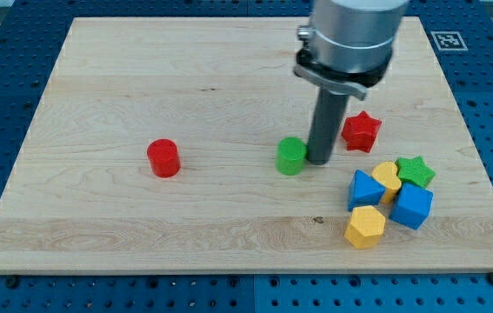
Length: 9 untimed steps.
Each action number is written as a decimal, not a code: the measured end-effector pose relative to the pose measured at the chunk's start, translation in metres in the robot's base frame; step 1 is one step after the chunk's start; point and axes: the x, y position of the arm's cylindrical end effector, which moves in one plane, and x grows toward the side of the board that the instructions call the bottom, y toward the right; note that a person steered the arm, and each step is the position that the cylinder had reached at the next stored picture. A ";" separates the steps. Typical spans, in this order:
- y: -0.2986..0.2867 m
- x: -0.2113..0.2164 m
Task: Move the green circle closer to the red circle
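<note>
Beside my tip (320,160): one green circle (290,156); one red star (163,157).

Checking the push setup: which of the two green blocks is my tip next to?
The green circle, alone mid-board; my tip sits at its right side. The green star lies off in the cluster at the view's right.

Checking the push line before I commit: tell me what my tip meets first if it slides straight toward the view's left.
My tip sits just right of the green circle, so it probably meets that first. The red circle lies farther along that line.
</note>
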 end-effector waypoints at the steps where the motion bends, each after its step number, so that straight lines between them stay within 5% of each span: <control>1: -0.032 0.000; 5: -0.051 0.015; 9: -0.139 0.016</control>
